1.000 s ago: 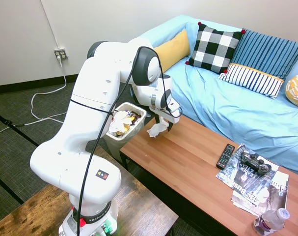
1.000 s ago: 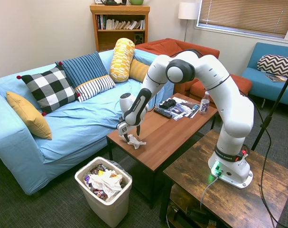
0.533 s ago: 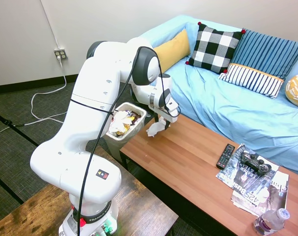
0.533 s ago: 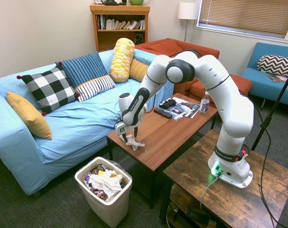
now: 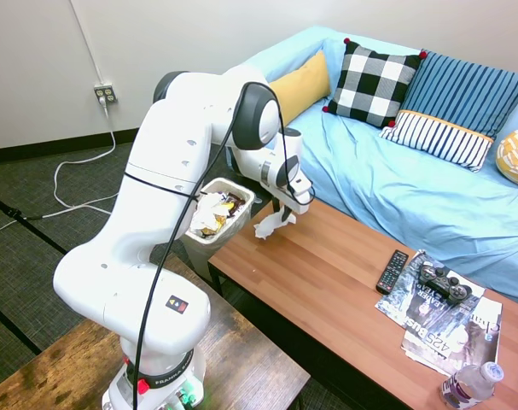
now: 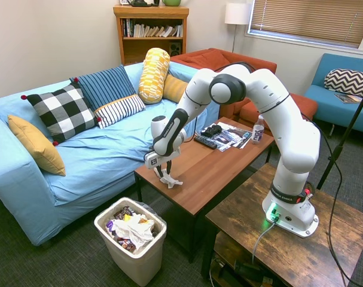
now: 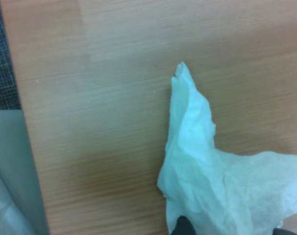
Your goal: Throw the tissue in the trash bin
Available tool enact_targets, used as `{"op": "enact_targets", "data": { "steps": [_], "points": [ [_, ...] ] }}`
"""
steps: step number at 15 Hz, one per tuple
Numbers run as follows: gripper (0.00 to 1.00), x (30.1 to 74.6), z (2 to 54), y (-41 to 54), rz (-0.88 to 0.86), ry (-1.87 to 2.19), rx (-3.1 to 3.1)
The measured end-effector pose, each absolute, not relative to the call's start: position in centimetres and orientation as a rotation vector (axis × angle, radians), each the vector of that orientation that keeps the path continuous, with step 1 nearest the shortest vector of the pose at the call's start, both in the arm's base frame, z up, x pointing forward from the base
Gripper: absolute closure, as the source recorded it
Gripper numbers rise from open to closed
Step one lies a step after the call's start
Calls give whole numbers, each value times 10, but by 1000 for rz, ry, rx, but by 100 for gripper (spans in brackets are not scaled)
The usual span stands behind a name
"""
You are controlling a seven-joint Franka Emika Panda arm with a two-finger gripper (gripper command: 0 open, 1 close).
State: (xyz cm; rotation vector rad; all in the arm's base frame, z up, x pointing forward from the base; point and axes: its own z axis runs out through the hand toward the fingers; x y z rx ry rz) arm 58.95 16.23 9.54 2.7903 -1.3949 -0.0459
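White crumpled tissue (image 5: 271,223) lies on the counter between the open jaws, not yet pinched. Wrist view shows the tissue (image 7: 212,181) as a pale, wrinkled sheet with one pointed flap, over wood grain. The gripper (image 5: 282,211) points downward with the jaws open around the tissue, above the counter's end nearest the bin.

Trash bin (image 6: 137,260) stands on the floor below and just beyond that counter end, off to the side of the jaws and lower than them. It is white with a clear liner and holds crumpled white papers and colourful wrappers (image 6: 128,228), filled close to the rim. In the first exterior view the bin (image 5: 235,218) is partly hidden behind the arm, close beside the jaws.

Along the counter, well away from the jaws toward its far end: a black remote (image 5: 392,271), a game controller (image 5: 443,283) lying on magazines (image 5: 446,325), and a water bottle (image 5: 469,384) at the corner. Beyond the counter on the far side of the jaws is a blue sofa (image 5: 395,184) with a checked cushion (image 5: 372,84), a mustard cushion (image 5: 299,87) and striped cushions (image 5: 459,102).
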Motion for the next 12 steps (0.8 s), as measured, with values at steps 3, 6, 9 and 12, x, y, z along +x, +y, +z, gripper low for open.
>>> {"op": "enact_targets", "data": {
  "steps": [3, 6, 9, 12],
  "points": [
    [100, 592, 99, 157, -46, -1414, 2790],
    [100, 596, 110, 148, -30, -1433, 2791],
    [100, 592, 146, 166, -9, -1404, 2840],
    [100, 571, 195, 233, 22, -1258, 2911]
  ]
}}
